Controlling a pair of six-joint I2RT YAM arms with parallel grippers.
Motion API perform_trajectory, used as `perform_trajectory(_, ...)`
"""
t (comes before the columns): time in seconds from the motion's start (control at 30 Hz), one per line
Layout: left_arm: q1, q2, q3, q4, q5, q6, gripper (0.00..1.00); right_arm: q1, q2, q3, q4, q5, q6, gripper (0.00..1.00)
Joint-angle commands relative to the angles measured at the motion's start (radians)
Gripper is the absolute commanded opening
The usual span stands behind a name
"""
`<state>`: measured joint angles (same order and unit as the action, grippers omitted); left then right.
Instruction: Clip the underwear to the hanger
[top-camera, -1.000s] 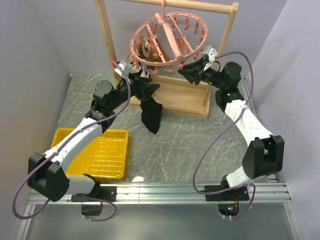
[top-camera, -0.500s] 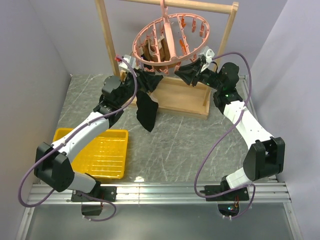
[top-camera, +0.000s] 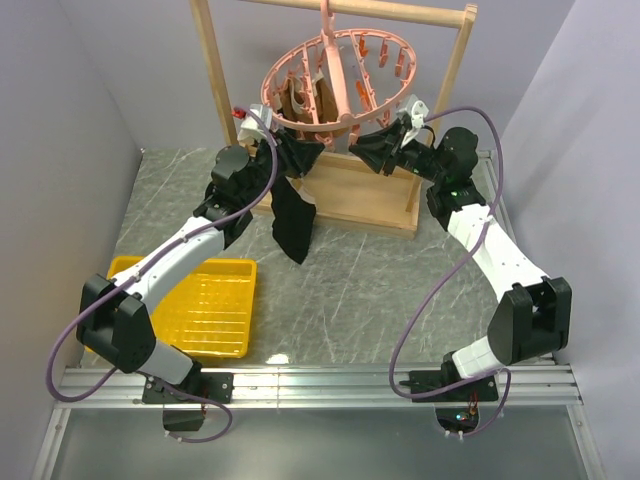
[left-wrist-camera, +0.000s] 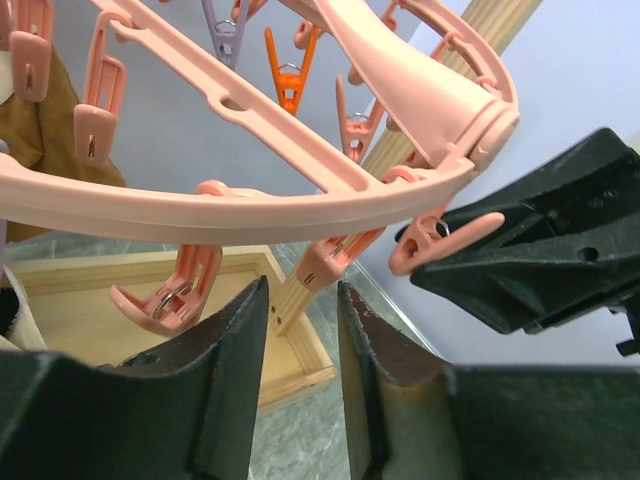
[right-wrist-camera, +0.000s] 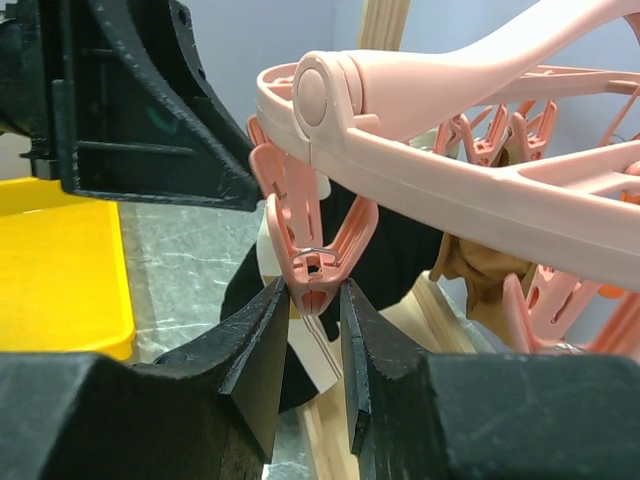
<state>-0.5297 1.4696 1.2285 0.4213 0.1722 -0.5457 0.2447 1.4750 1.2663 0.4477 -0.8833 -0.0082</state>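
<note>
Marble table (top-camera: 350, 290); peg (right-wrist-camera: 312, 262) (all three views)

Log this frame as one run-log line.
left claw: closing on a peg at hanger rim | right claw: pinching a peg on the ring | underwear: already clipped

Three viewpoints around one hanging rig

Looked down from high behind the arm bases onto the tabletop (top-camera: 400, 270); rode each wrist, pressed close and angled upward past dark fingers (left-wrist-camera: 225, 380). Shared among all three: the hanger (top-camera: 330, 85) (left-wrist-camera: 300, 190) (right-wrist-camera: 450, 190) rim, with the opposite end effector (left-wrist-camera: 540, 250) (right-wrist-camera: 130, 100) facing each wrist lens.
</note>
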Motion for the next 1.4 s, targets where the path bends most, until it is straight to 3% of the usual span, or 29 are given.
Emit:
perform_trajectory(0.0,-0.001,-0.003,0.048,0.02,-0.03,-0.023,0.37,0.011,-0.062,-0.019,0.016,-0.014,0.007,0.32)
perform_trajectory(0.4,0.004,0.015,0.074,0.031,-0.036,-0.027,0.31,0.016,-0.076,-0.042,-0.026,-0.014,-0.016,0.36)
perform_trajectory(0.57,0.002,0.024,0.095,0.019,-0.036,-0.014,0.14,0.025,-0.108,-0.102,-0.05,-0.023,-0.032,0.4)
perform_trajectory(0.7,0.005,0.026,0.103,0.005,-0.014,-0.008,0.02,0.06,-0.122,-0.136,-0.13,-0.068,-0.093,0.33)
perform_trajectory(0.93,0.011,0.014,0.098,-0.022,0.033,0.016,0.0,0.111,-0.094,-0.07,-0.061,0.013,-0.058,0.37)
perform_trajectory(1.1,0.011,0.011,0.095,-0.032,0.062,0.027,0.0,0.125,-0.051,0.002,-0.066,0.099,-0.101,0.43)
perform_trajectory(1.37,0.011,0.014,0.095,-0.032,0.101,0.03,0.0,0.16,-0.016,0.041,-0.081,0.196,-0.2,0.44)
